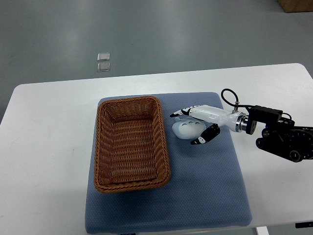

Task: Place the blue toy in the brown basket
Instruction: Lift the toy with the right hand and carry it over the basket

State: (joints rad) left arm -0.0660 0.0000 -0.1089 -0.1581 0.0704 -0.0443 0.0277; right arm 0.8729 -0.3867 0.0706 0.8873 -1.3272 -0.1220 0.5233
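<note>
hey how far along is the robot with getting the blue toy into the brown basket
Early stage. Done: the right robot hand has reached the pale blue rounded toy, which sits on the blue-grey mat right of the brown woven wicker basket. In hand: fingers either side of the toy; whether it's firmly gripped is unclear. Left: lift, carry over, release into the empty basket.

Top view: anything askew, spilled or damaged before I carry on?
Nothing stands out. The brown basket sits upright and empty on the blue mat; the right hand surrounds the blue toy beside it.
</note>
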